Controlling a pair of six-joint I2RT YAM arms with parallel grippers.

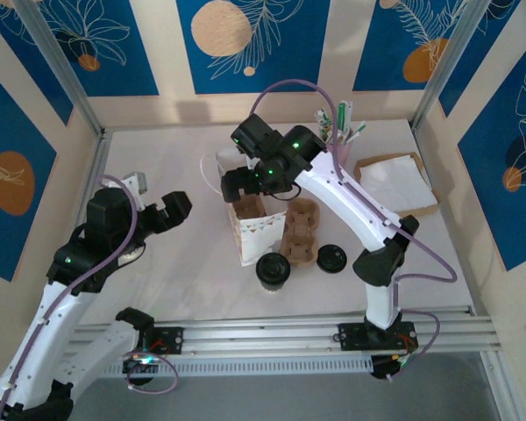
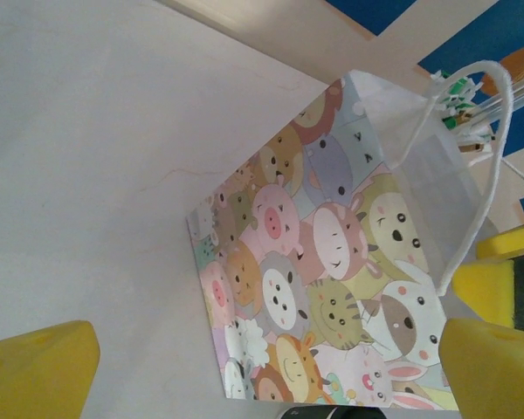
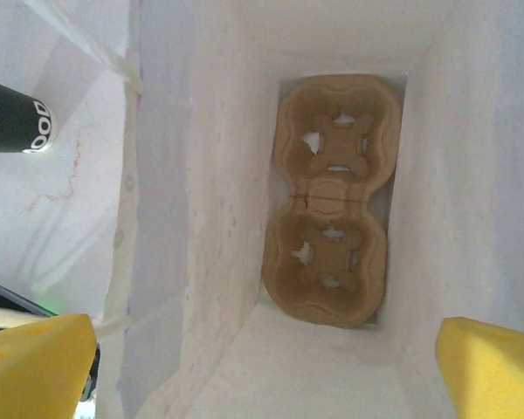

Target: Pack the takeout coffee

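Top external, takeout coffee (image 1: 273, 269) beside bag (image 1: 248, 233), clear of spread left fingers (image 1: 174, 209), spread right fingers (image 1: 233, 186)

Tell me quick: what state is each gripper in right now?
Left gripper: open, holding nothing.
Right gripper: open, holding nothing, poised over the mouth of the white bag.

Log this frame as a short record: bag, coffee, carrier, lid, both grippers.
bag: upright, mid-table, top open
takeout coffee: lidded, on the table at the bag's near side, unpacked
carrier: flat on the bag's floor, wells empty
loose lid: on the table, right of the coffee
left gripper: open, empty, left of the bag
right gripper: open, empty, over the bag's mouth
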